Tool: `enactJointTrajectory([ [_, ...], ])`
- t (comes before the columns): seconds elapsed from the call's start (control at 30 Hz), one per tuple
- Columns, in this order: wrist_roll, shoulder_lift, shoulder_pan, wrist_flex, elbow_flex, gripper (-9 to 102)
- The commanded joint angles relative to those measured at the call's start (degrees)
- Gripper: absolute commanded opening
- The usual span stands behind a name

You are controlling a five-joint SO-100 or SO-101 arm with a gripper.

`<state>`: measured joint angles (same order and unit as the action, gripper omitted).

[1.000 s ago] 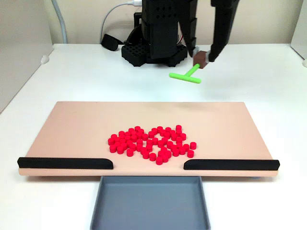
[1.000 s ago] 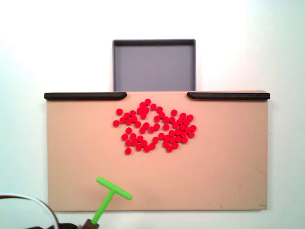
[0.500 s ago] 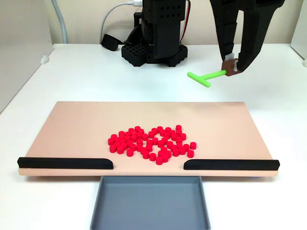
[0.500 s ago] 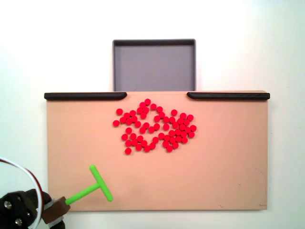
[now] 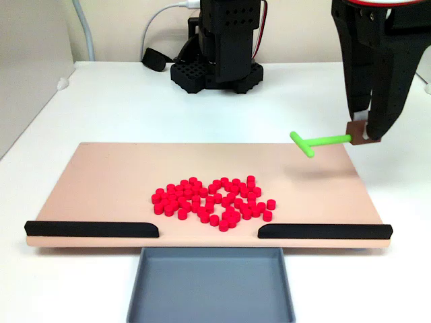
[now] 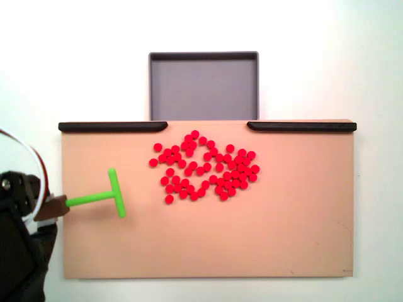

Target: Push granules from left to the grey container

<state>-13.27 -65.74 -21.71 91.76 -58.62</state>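
Overhead, the claw clamps a green T-shaped stick beside clustered red cylindrical granules on smooth tan board.

Granules: bright red, all one uniform shade. Grey container: plain slate grey. Board: tan/peach, unpatterned. Two bars on its edge: black. T-shaped stick: lime green, ending in a brown block. Gripper: black. Arm base: black, with a white cable. Table: white.
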Motion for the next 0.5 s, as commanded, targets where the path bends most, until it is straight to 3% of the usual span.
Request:
enactJointTrajectory([
  [0.0,-1.58,0.44,0.62,-0.18,3.87,0],
  [0.47,-6.42,8.79,0.88,0.44,12.48,0],
])
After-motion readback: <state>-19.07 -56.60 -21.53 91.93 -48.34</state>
